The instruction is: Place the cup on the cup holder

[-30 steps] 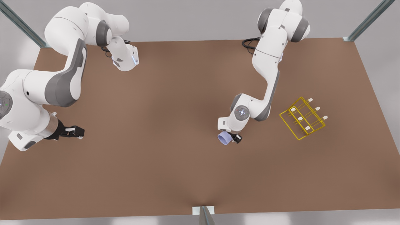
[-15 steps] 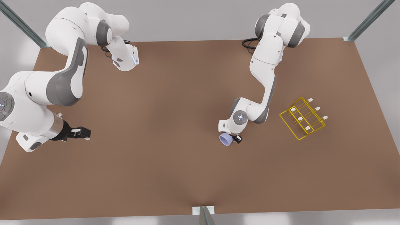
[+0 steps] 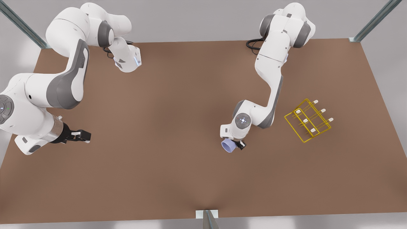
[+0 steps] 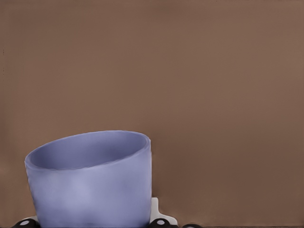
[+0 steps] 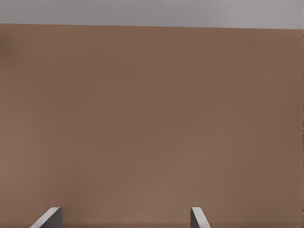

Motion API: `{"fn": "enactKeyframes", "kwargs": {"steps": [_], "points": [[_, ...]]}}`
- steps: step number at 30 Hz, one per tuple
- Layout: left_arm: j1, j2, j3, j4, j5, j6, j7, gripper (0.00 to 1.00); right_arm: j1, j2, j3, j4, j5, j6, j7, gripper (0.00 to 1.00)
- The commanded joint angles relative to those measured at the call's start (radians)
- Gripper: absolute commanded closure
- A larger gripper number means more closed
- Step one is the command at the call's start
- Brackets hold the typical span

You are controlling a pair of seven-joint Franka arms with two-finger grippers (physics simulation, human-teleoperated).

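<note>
The lavender-blue cup (image 3: 228,145) hangs just above the brown table near the middle, held by my left gripper (image 3: 234,144), which is shut on it. In the left wrist view the cup (image 4: 90,180) sits between the fingertips (image 4: 160,220) with its open mouth facing up and partly toward the camera. The yellow wire cup holder (image 3: 307,120) with white-tipped pegs stands on the table toward the front view's right, well apart from the cup. My right gripper (image 3: 83,136) waits open near the table edge on the front view's left, its fingers (image 5: 198,217) spread over bare table.
The brown table (image 3: 165,105) spreads wide between the two arms. Metal frame posts (image 3: 375,20) rise at the back corners, and a small bracket (image 3: 206,214) sits at the front edge.
My left gripper has shifted the cup slightly toward the table's front edge. My right gripper has crept a little toward the front view's right.
</note>
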Motion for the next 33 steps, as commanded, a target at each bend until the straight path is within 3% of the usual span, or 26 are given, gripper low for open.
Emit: {"fn": "enactKeyframes", "kwargs": {"steps": [1, 4, 9, 15, 18, 22, 27, 33], "points": [[-0.001, -0.004, 0.003, 0.097, 0.241, -0.416, 0.026, 0.28, 0.001, -0.002, 0.001, 0.000, -0.013, -0.001, 0.013, 0.00], [-0.043, -0.004, -0.004, 0.191, 0.631, -0.755, 0.193, 0.28, 0.001, -0.002, 0.001, 0.000, -0.013, -0.001, 0.013, 0.00], [-0.136, -0.004, -0.002, 0.178, 1.343, -1.109, 0.575, 0.28, 0.004, -0.002, 0.001, 0.000, -0.014, -0.001, 0.013, 0.00], [-0.077, 0.004, 0.049, -0.016, 1.717, -1.220, 0.662, 0.28, 0.002, -0.002, 0.001, 0.000, -0.013, -0.001, 0.013, 0.00], [-0.015, 0.001, 0.059, -0.130, 1.745, -1.205, 0.659, 0.28, 0.001, -0.002, 0.001, 0.000, -0.011, 0.003, 0.013, 0.00], [0.101, 0.012, 0.059, -0.151, 1.745, -1.128, 0.592, 0.28, 0.002, -0.002, 0.002, 0.000, -0.007, 0.007, 0.020, 0.00], [0.091, -0.041, 0.056, -0.351, 1.650, -1.125, 0.480, 0.28, 0.001, -0.002, 0.002, 0.000, -0.007, 0.006, 0.020, 0.00], [0.133, -0.013, 0.056, -0.365, 1.573, -1.071, 0.268, 0.28, -0.004, -0.002, 0.001, 0.000, -0.008, 0.006, 0.014, 0.00]]}}
